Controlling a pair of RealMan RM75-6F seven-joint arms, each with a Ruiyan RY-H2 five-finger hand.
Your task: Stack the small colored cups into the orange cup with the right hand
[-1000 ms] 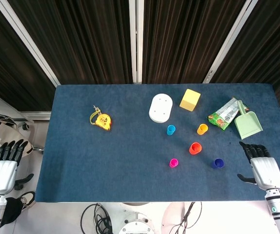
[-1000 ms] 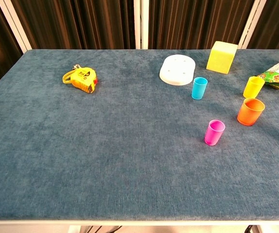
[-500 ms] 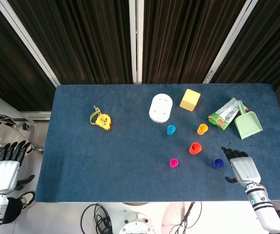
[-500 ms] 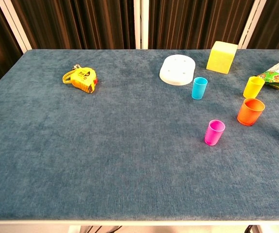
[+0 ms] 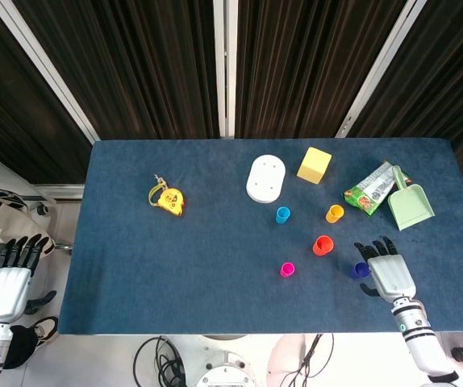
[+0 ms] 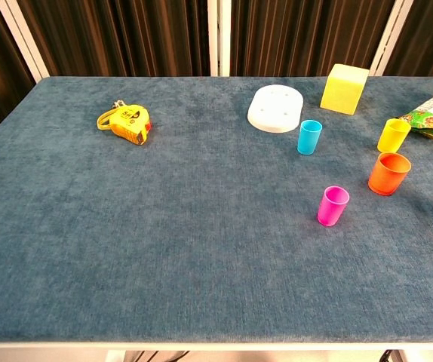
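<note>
right hand (image 5: 391, 274) hovered just beside the dark blue cup (image 5: 361, 270), fingers (image 5: 374, 247) spread wide, holding nothing | orange cup (image 5: 323, 245) sat near, up-left on the desk (image 5: 175, 266) | risk: fingers could've knocked the blue cup over | left hand (image 5: 4, 282) idle off the desk
</note>
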